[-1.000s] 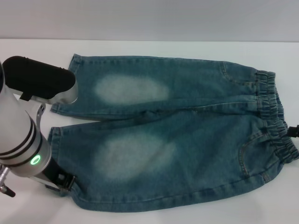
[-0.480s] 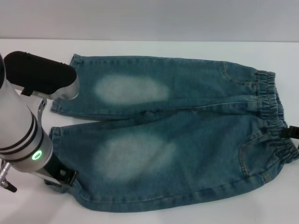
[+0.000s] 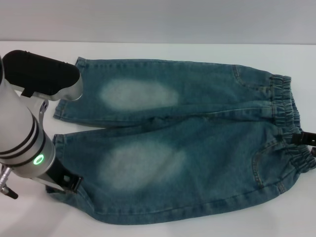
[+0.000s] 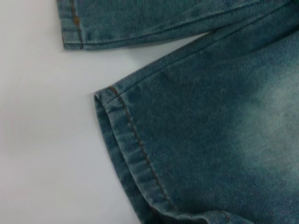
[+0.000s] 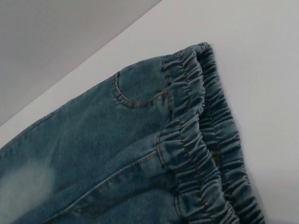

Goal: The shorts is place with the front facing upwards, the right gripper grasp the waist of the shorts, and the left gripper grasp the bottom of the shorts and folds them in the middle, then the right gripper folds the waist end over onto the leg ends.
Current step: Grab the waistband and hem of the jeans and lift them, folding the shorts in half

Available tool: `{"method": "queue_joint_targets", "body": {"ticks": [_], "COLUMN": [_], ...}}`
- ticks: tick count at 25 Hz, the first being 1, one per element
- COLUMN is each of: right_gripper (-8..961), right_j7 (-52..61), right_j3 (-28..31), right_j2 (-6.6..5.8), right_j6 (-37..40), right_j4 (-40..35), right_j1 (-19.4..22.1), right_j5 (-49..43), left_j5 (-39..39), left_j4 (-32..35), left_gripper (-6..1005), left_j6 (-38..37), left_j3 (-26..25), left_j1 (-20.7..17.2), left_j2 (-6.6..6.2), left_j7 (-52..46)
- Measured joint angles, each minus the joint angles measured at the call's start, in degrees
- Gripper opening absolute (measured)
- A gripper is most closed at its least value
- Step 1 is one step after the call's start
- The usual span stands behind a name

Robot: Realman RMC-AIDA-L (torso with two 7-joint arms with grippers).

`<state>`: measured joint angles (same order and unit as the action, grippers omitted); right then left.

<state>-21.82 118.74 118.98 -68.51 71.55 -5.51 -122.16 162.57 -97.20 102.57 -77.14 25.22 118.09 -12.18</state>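
Shorts (image 3: 187, 143) lie flat on the white tabletop (image 3: 163, 49), front up, legs toward our left, waist (image 3: 291, 123) at the right. We see pale faded oval patches on each leg, the far leg and near leg split by a narrow gap near the hems. The bottom of the shorts (image 3: 61, 148) sits at the left side, partly hidden behind our left arm. Our left claw (image 3: 64, 183) is down at the near leg's hem, at the near left corner of the denim; it is clenched shut. The left wrist view shows that hem (image 4: 128, 154) close up, stitched edge slightly curled, with the other leg's hem apart across bare tabletop. Our right claw (image 3: 304, 139) shows only as a black tip at the right edge, against the gathered waistband; its state we cannot tell. The right wrist view shows the puckered waistband (image 5: 201, 149) and a pocket seam just beside it.
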Motion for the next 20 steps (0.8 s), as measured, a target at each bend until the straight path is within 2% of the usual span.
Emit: {"method": "queue_joint_targets", "body": {"ticks": [13,20], "right_gripper": [604,365], "right_j7": [-4.2,-5.8], "right_j3": [0.0,-0.5], "right_j2": [-0.09,-0.04], "right_j6": [-1.7,-2.1], "right_j4": [-2.5,-2.7], "right_j1": [-0.7,-0.9], "right_j5": [2.9,3.0], "left_j5": [-0.2,-0.3], "left_j4": [0.1,1.2], "left_gripper": [20,17], "left_j6": [-0.7,-1.4], "left_j3": [-0.6,-1.1], "left_j1": [0.1,0.4], "left_j2": [-0.06,0.10], "left_j7": [1.4,2.4]}}
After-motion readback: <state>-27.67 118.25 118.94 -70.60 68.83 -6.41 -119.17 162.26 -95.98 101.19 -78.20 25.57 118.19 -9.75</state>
